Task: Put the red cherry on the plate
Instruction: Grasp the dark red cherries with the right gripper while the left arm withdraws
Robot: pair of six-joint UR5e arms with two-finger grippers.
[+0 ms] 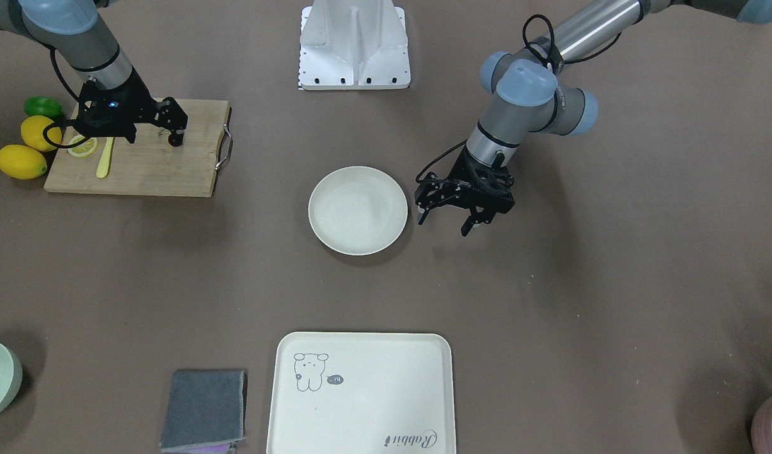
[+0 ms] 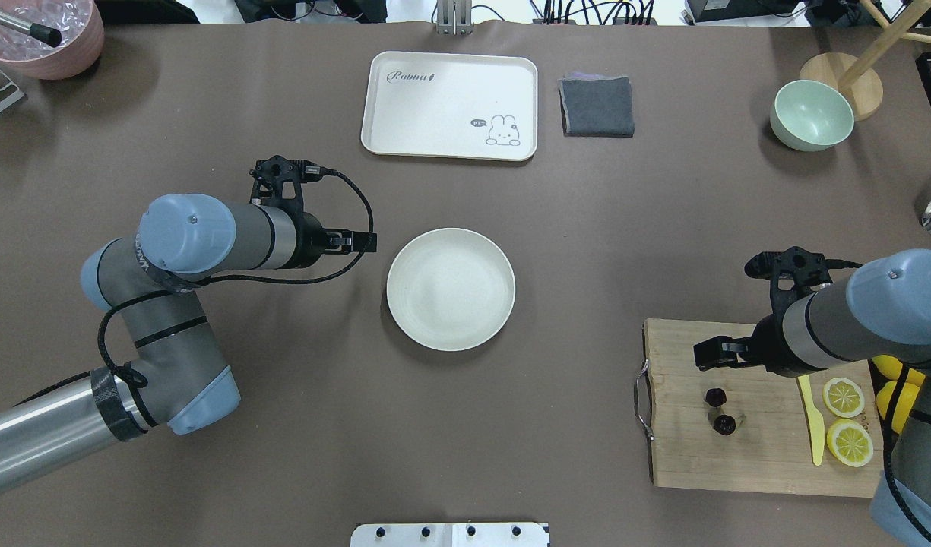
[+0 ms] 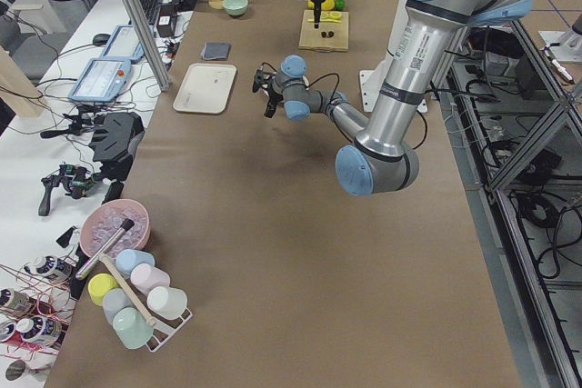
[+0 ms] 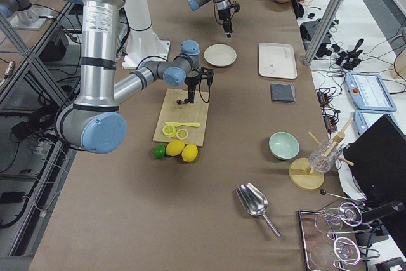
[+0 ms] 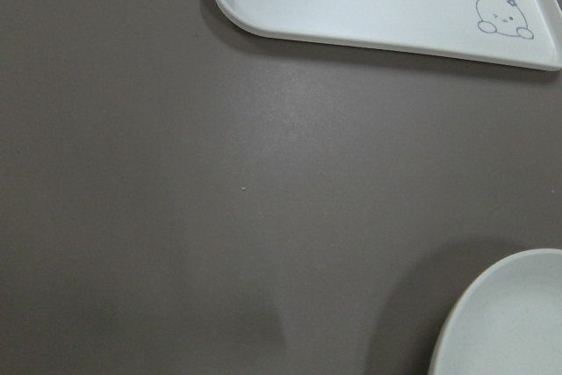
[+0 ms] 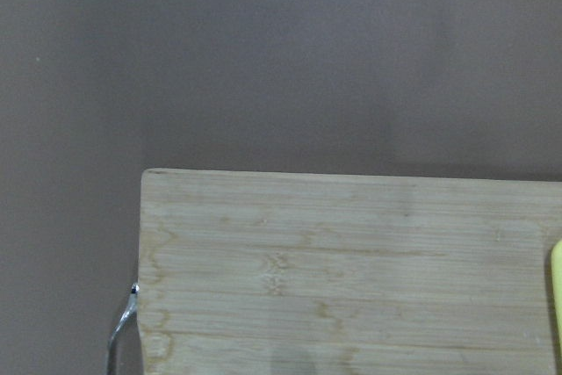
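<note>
Presumably light, slippery, easily bruised: red cherry point(image 2: 724, 425) on the cutting board point(image 2: 739, 463), well apart from the plate point(image 2: 450, 292); best pinched softly across one fruit; right end effector point(image 2: 701, 355) just beside, spread open; left end effector point(image 1: 443, 222) spread open.

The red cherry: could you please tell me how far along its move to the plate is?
Nothing is done yet: the red cherry lies on the cutting board and the plate is empty. In hand: the right tool hovers over the board near the cherry, not gripping it. Remaining: grasp, carry, set it on the plate.
</note>
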